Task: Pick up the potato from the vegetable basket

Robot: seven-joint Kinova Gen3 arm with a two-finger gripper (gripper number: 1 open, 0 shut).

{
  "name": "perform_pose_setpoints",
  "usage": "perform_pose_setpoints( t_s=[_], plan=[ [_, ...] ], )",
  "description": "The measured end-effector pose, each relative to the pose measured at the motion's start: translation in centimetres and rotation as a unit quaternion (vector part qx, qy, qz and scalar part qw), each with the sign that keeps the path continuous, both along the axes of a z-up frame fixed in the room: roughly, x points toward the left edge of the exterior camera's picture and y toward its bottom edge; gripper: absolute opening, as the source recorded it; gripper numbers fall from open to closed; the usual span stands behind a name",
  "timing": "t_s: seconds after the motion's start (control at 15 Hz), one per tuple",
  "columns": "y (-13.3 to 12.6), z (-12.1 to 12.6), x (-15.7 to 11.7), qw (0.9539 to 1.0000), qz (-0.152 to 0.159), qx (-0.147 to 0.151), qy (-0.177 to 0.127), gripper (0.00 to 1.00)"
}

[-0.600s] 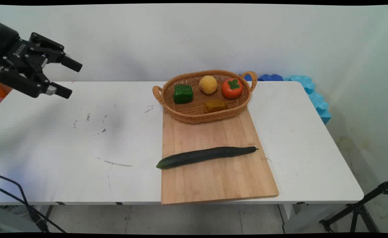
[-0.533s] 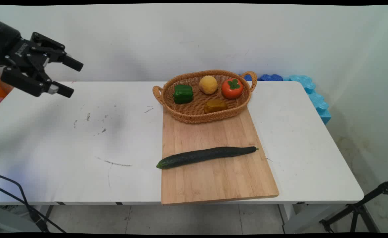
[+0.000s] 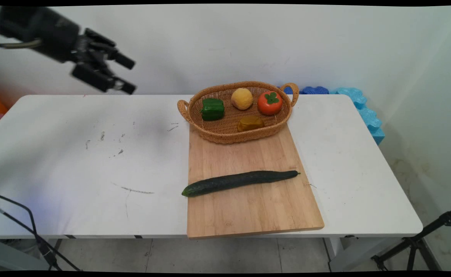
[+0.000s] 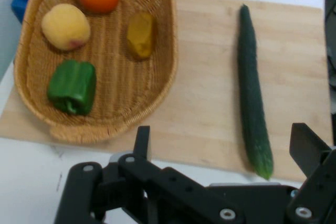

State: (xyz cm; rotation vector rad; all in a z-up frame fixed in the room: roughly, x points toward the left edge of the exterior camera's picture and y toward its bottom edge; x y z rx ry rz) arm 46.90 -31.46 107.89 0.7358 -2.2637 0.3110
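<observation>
White table (image 3: pixel 75 161) before a pale wall, cutting board (image 3: pixel 248 207) and basket (image 3: pixel 225 132) right of centre, gripper (image 3: pixel 127 75) raised at upper left.

The table carries a wooden cutting board whose near edge overhangs the table's front edge. A woven basket sits on the board's far end and holds a green pepper (image 3: pixel 212 109), a yellow round fruit (image 3: pixel 242 98), a persimmon (image 3: pixel 270 102) and a brownish piece (image 3: pixel 250 123). A long cucumber (image 3: pixel 240 181) lies across the board, its left tip past the board's edge. The gripper hangs in the air well apart from all of these, jaws spread wide and empty. Hazard, as a judgement: contact with the cucumber's rounded flank could roll it, and downward load near the overhanging board edge could tip or shift the board.
</observation>
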Motion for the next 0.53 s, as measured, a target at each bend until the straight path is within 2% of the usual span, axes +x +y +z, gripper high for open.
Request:
perform_pose_setpoints(
  t_s=[0.27,0.53],
  plan=[
    [-5.3,-1.2,-5.4,0.9996,0.027,0.005,-0.008,1.00],
    [-10.9,-3.5,-11.5,0.9984,0.045,0.013,-0.033,1.00]
  ],
)
